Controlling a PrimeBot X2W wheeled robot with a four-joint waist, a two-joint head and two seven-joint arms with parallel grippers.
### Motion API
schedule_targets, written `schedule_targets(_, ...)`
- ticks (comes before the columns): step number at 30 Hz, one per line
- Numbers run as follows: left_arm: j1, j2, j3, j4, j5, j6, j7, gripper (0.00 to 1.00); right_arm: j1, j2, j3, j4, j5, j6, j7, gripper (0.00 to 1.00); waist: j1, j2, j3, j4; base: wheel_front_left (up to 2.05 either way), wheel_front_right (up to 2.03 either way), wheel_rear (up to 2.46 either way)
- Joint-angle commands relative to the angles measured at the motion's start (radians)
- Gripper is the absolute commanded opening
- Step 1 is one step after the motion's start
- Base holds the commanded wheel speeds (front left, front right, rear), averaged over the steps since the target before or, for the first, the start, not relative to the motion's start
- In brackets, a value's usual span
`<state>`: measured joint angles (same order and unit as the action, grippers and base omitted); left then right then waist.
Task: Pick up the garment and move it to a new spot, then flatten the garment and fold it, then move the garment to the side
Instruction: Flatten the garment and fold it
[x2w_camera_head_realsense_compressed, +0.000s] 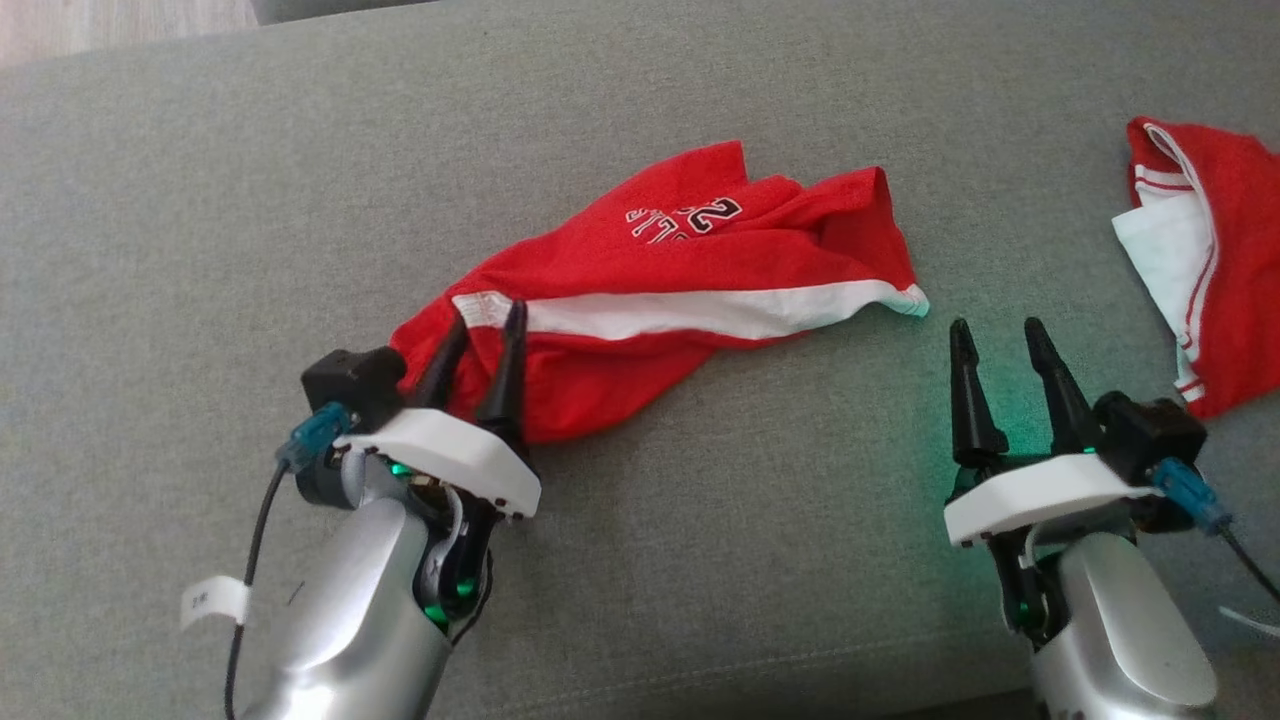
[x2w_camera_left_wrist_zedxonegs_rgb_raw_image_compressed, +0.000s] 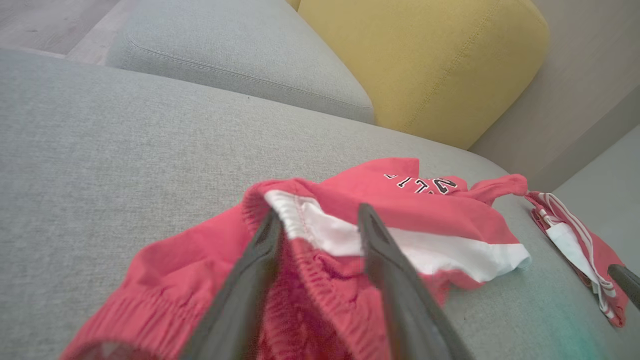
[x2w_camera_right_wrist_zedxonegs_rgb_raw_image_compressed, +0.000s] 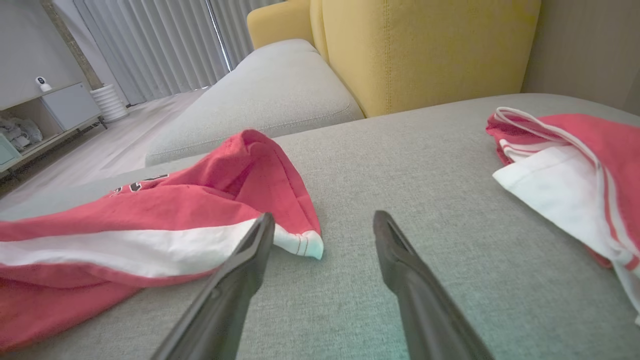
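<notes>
The garment (x2w_camera_head_realsense_compressed: 680, 270) is a pair of red shorts with a white side stripe and black lettering, lying crumpled on the grey sofa seat (x2w_camera_head_realsense_compressed: 200, 200). My left gripper (x2w_camera_head_realsense_compressed: 488, 318) sits over its elastic waistband at the left end. In the left wrist view the garment (x2w_camera_left_wrist_zedxonegs_rgb_raw_image_compressed: 430, 215) bunches between the two dark fingers of the left gripper (x2w_camera_left_wrist_zedxonegs_rgb_raw_image_compressed: 317, 217), which stand apart astride the white waistband. My right gripper (x2w_camera_head_realsense_compressed: 997, 335) hovers open over bare seat, just right of the garment's hem (x2w_camera_right_wrist_zedxonegs_rgb_raw_image_compressed: 150, 215). Nothing lies between the right gripper's (x2w_camera_right_wrist_zedxonegs_rgb_raw_image_compressed: 322, 222) fingers.
A second red and white piece of clothing (x2w_camera_head_realsense_compressed: 1220, 250) lies at the right edge of the seat, close to my right arm. A yellow cushion (x2w_camera_right_wrist_zedxonegs_rgb_raw_image_compressed: 425, 45) and a grey cushion (x2w_camera_right_wrist_zedxonegs_rgb_raw_image_compressed: 270, 95) stand beyond the seat. Wooden floor (x2w_camera_head_realsense_compressed: 100, 25) shows at the far left.
</notes>
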<state>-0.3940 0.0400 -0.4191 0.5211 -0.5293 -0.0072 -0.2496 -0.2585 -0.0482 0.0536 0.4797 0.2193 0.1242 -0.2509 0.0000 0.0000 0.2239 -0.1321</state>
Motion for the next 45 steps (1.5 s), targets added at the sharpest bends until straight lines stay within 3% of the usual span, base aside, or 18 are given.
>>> schedule_targets(1, -0.026, 0.010, 0.020, -0.031, 0.000, 0.006, -0.012, 0.44, -0.027, -0.002, 0.022, -0.028, 0.004, 0.007, -0.011, 1.00, 0.0000, 0.0000, -0.001, 0.000, 0.00, 0.00, 0.00)
schedule_targets(2, -0.028, 0.010, 0.022, -0.033, -0.001, 0.009, -0.012, 0.12, -0.027, -0.002, 0.024, -0.027, 0.004, 0.007, -0.011, 1.00, 0.0000, 0.0000, -0.001, 0.000, 0.00, 0.00, 0.00)
schedule_targets(3, -0.029, 0.010, 0.023, -0.035, 0.002, 0.012, -0.012, 0.00, -0.027, -0.002, 0.025, -0.026, 0.005, 0.007, -0.011, 1.00, 0.0000, 0.0000, 0.000, -0.001, 0.00, 0.00, 0.00)
schedule_targets(13, 0.002, 0.010, 0.080, -0.055, 0.035, 0.044, -0.012, 0.00, -0.022, -0.002, 0.012, 0.004, 0.047, 0.007, -0.011, 1.00, 0.0000, 0.0000, -0.004, 0.023, 0.00, 0.00, 0.00)
schedule_targets(31, 0.035, 0.010, 0.107, -0.054, 0.083, 0.021, -0.012, 0.00, -0.141, -0.002, 0.111, 0.211, 0.102, 0.007, -0.011, 1.00, 0.0000, 0.0000, 0.034, 0.091, 0.00, 0.00, 0.00)
schedule_targets(33, 0.033, 0.010, 0.104, -0.055, 0.081, 0.022, -0.012, 0.00, -0.149, -0.002, 0.126, 0.222, 0.100, 0.007, -0.011, 0.95, 0.0000, 0.0000, 0.037, 0.094, 0.00, 0.00, 0.00)
schedule_targets(38, 0.032, 0.010, 0.102, -0.060, 0.080, 0.024, -0.012, 0.00, -0.145, -0.002, 0.137, 0.224, 0.092, 0.007, -0.011, 0.94, 0.0000, 0.0000, 0.041, 0.094, 0.00, 0.00, 0.00)
schedule_targets(42, 0.032, 0.010, 0.103, -0.061, 0.082, 0.023, -0.012, 0.00, -0.133, -0.002, 0.153, 0.222, 0.083, 0.007, -0.011, 0.81, 0.0000, 0.0000, 0.043, 0.090, 0.00, 0.00, 0.00)
schedule_targets(43, 0.032, 0.010, 0.103, -0.061, 0.082, 0.023, -0.012, 0.00, -0.131, -0.002, 0.158, 0.223, 0.081, 0.007, -0.011, 0.71, 0.0000, 0.0000, 0.044, 0.090, 0.00, 0.00, 0.00)
schedule_targets(45, 0.030, 0.010, 0.101, -0.061, 0.082, 0.023, -0.012, 0.00, -0.126, -0.002, 0.165, 0.226, 0.078, 0.007, -0.011, 0.32, 0.0000, 0.0000, 0.046, 0.090, 0.00, 0.00, 0.00)
